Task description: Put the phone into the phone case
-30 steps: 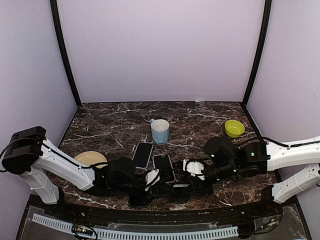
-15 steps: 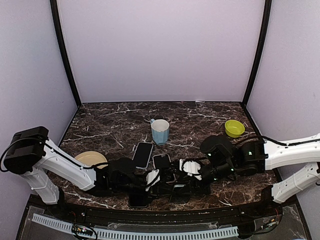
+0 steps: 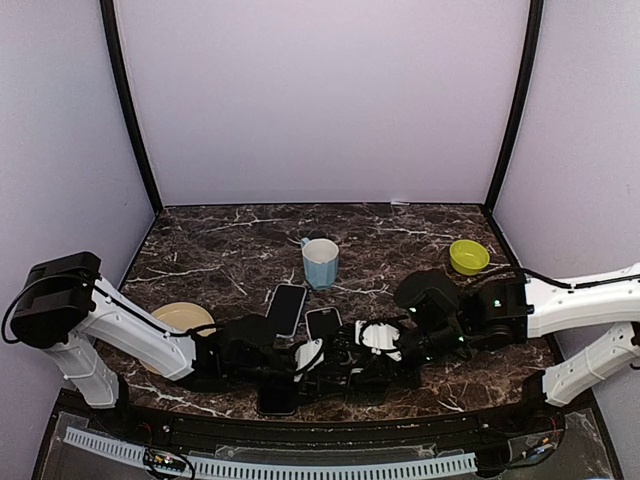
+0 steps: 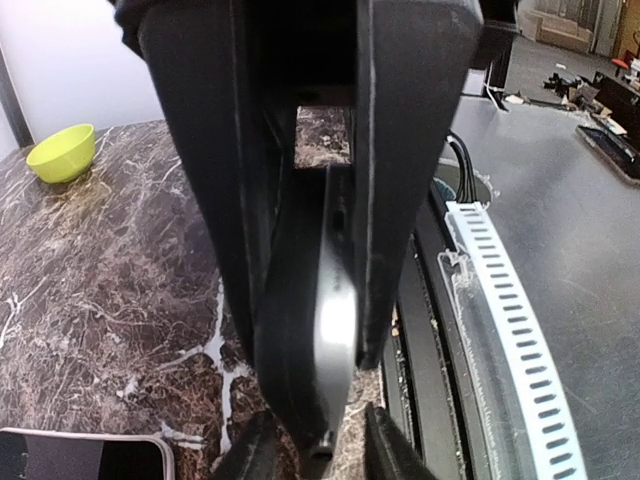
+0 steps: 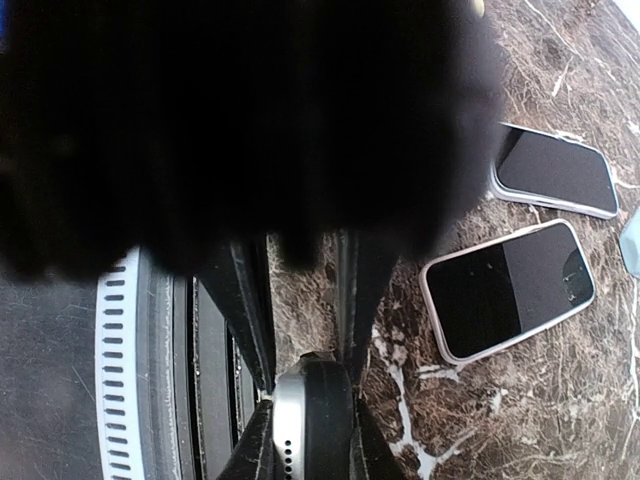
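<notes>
In both wrist views a phone stands on edge, its silver rim (image 5: 288, 440) pressed against a black phone case (image 5: 328, 415). My right gripper (image 5: 308, 445) is shut on this pair at one end. My left gripper (image 4: 318, 445) is opening at the other end, where the silver rim (image 4: 337, 325) and the dark case (image 4: 292, 340) show between its fingers. In the top view the two grippers meet low over the table's near middle, left (image 3: 316, 360) and right (image 3: 364, 346). The held pair is mostly hidden between them.
Two more phones lie face up just beyond the grippers (image 3: 287, 308) (image 3: 322, 322), also in the right wrist view (image 5: 555, 170) (image 5: 505, 290). A dark slab (image 3: 277, 400) lies at the near edge. A blue mug (image 3: 320, 262), a green bowl (image 3: 468, 256) and a yellowish plate (image 3: 180, 317) stand around.
My right gripper has barely moved, only slightly closer to my left gripper, and now covers the near end of the middle phone. The left arm has barely moved.
</notes>
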`<state>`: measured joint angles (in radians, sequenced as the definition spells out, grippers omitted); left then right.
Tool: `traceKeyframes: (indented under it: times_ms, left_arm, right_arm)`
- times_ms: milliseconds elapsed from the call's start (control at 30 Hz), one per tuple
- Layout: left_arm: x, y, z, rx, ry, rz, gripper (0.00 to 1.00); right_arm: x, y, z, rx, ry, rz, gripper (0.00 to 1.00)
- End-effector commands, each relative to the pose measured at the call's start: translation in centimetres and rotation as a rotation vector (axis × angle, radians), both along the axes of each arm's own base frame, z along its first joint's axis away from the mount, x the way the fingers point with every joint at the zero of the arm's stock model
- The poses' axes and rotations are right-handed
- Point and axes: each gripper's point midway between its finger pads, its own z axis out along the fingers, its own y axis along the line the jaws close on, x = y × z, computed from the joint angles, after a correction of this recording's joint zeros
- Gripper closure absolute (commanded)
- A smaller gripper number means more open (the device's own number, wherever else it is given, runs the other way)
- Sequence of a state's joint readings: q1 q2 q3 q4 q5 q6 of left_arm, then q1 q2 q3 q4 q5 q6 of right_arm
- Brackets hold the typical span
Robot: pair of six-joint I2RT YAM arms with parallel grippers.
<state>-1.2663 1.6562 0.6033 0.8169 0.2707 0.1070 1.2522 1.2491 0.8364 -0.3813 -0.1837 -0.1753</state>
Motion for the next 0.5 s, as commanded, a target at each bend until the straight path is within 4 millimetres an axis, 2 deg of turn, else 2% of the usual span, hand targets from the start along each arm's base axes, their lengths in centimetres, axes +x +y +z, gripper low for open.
traceKeyframes:
  times_ms: [0,33,100,167,233,300,333,467]
  left_arm:
    - [0.2,-0.4,0.0,0.007,0.02,0.002,0.61]
    - [0.2,-0.6,-0.1,0.011,0.024,0.001,0.57]
    - [0.0,-1.0,0.1,0.016,0.036,-0.013,0.53]
    - [0.0,-1.2,0.4,0.009,0.044,-0.014,0.52]
    - [0.2,-1.3,0.9,-0.015,0.037,-0.004,0.52]
    - [0.6,-1.2,0.9,-0.028,0.025,0.018,0.48]
    - [0.8,-1.1,0.8,-0.026,0.017,0.031,0.43]
    - [1.4,-1.0,0.0,-0.009,-0.007,0.06,0.35]
  right_arm:
    - [0.0,1.2,5.6,0.123,-0.033,0.017,1.0]
    - [-0.2,1.3,6.5,0.141,-0.023,0.024,1.0]
    - [-0.3,1.4,8.2,0.181,-0.001,0.028,1.0]
    - [-0.2,1.3,8.7,0.192,0.007,0.022,1.0]
    - [0.5,1.0,7.9,0.165,-0.017,-0.009,1.0]
    - [1.4,0.9,6.3,0.124,-0.044,-0.047,1.0]
    - [1.8,0.8,5.5,0.11,-0.054,-0.068,1.0]
    - [2.9,0.8,3.3,0.101,-0.101,-0.104,0.92]
